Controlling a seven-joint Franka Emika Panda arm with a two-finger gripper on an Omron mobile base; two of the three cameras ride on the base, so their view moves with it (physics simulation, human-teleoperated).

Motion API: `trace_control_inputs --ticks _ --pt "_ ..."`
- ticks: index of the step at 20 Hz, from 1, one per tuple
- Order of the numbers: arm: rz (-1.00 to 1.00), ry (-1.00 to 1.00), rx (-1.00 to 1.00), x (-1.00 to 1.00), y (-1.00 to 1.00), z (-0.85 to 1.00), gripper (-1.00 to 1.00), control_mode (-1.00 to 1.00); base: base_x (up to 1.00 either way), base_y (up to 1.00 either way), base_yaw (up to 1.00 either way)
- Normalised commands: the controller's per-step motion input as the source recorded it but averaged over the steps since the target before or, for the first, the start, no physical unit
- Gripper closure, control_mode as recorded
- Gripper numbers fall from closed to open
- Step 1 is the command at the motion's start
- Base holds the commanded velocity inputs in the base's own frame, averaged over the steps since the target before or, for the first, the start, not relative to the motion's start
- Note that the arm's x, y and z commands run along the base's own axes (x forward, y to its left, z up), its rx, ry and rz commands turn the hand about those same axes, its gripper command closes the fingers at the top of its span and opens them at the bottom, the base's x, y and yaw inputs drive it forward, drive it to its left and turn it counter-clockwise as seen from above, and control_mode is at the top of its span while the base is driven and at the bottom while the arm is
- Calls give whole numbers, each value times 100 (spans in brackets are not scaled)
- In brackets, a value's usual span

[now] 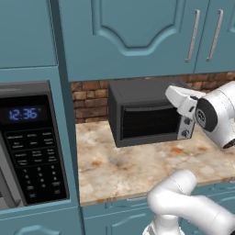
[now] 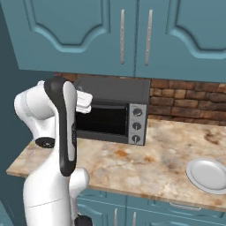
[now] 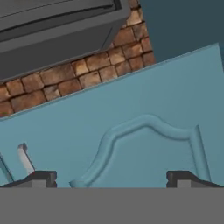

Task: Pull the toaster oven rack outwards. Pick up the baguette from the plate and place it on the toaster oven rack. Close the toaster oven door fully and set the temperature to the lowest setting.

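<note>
**Toaster oven and fittings: handling notes, door shut, plate bare**

Item 1. Dark grey boxy toaster oven (image 1: 144, 114) with a silver side panel of three round knobs (image 2: 137, 126). It stands at the far side of the mottled beige stone counter (image 1: 137, 167), against the red brick backsplash (image 2: 185, 103), under the teal wall cabinets (image 2: 110, 33). Judged heavy and steady; it should not shift under a pull.

Item 2. Dark grey toaster oven door (image 1: 149, 121) with dark glass window. It looks shut and upright. The handle bar is too faint to place; I would look for it along one long edge. Stiff, hinged; take it by the bar, not the glass.

Item 3. Silver wire toaster oven rack. Hidden behind the glass. Likely light, rigid and slick; grip the front edge wire, mid-width, and draw straight out.

Item 4. Round white plate (image 2: 207, 175) at the near right of the counter. It looks empty, and I cannot locate the golden-brown baguette. If found: light, crusty, crushable; hold it across the middle.

Item 5. White two-finger gripper (image 3: 111, 177). Its dark tips stand spread wide with nothing between them, raised near the oven's right upper corner and pointing at cabinet and brick.

Item 6. Black keypad microwave (image 1: 30, 147) with blue clock, far left.
</note>
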Motion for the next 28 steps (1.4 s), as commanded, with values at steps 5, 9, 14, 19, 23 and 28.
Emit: trace_control_inputs --ticks 5,9,14,19,23,28 --pt "-6 -31 8 -59 -31 8 -100 -100 0 0 0" --pt "-12 -48 0 -43 -24 20 -100 -100 0 0 0" --pt "-15 -54 -11 -43 -32 5 -100 -100 0 0 0" --pt "-18 -47 -21 -40 -36 0 -100 -100 0 0 0" --pt "-17 -41 -32 -37 -41 0 -100 -100 0 0 0" --pt "-22 -25 -46 -38 -57 -8 -100 -100 0 0 0"
